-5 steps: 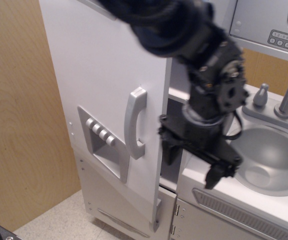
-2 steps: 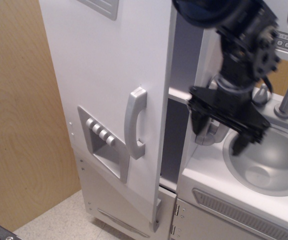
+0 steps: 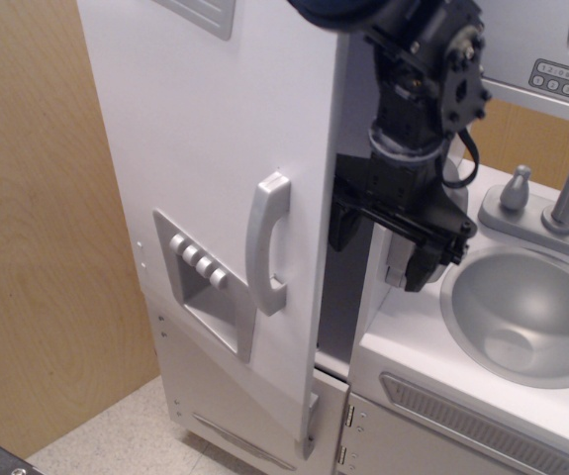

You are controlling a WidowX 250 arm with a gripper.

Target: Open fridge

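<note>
fridge (image 3: 215, 109): tall white cabinet at frame left, door ajar, a dark gap showing along the handle-side edge.
handle (image 3: 267, 242): curved, silver, on the door face, just left of that gap, untouched.
dispenser panel (image 3: 205, 282): grey, four buttons, left of and below the handle.
gripper (image 3: 381, 236): black, fingers spread and empty, in the gap just right of the door edge.
sink (image 3: 521, 317): right of the fridge, close under the gripper.
risk: likely slip off the thin door edge, or a knock against the counter by the sink, leaving the door only partly open.
</note>
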